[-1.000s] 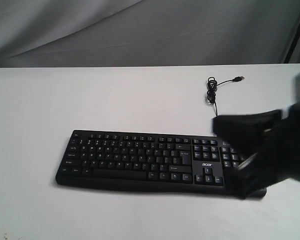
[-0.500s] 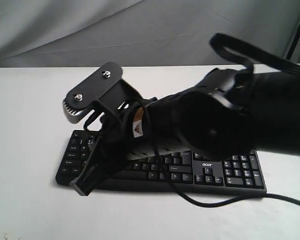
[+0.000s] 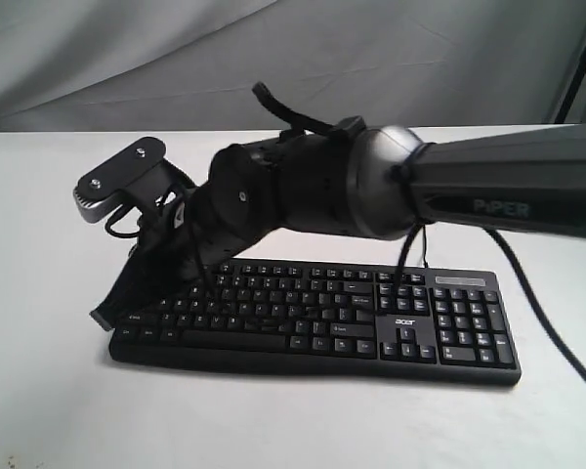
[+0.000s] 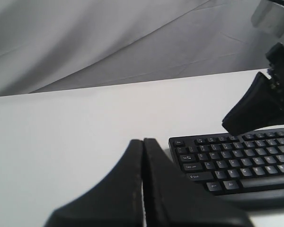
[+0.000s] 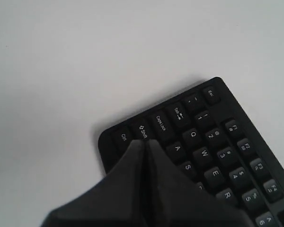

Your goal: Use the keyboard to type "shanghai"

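The long black keyboard (image 3: 410,322) lies on the white table (image 3: 273,430), its acer logo above the arrow keys. My right arm reaches across it from the right. The right gripper (image 3: 107,318) is shut and empty, its tips hovering at the keyboard's left end. In the right wrist view the right gripper (image 5: 144,141) points at the Shift key (image 5: 143,131), beside the A and S keys. My left gripper (image 4: 143,140) is shut and empty over bare table beside the keyboard's (image 4: 236,165) left end. It does not appear in the exterior view. The USB cable is hidden behind the arm.
The arm's own black cable (image 3: 557,332) trails off at the right, past the number pad. A grey cloth backdrop (image 3: 127,59) hangs behind the table. White table surface surrounds the keyboard on all sides.
My right arm swept from the keyboard's right end across to its left end. Over the last half second the gripper tips shifted further left, to the keyboard's left edge.
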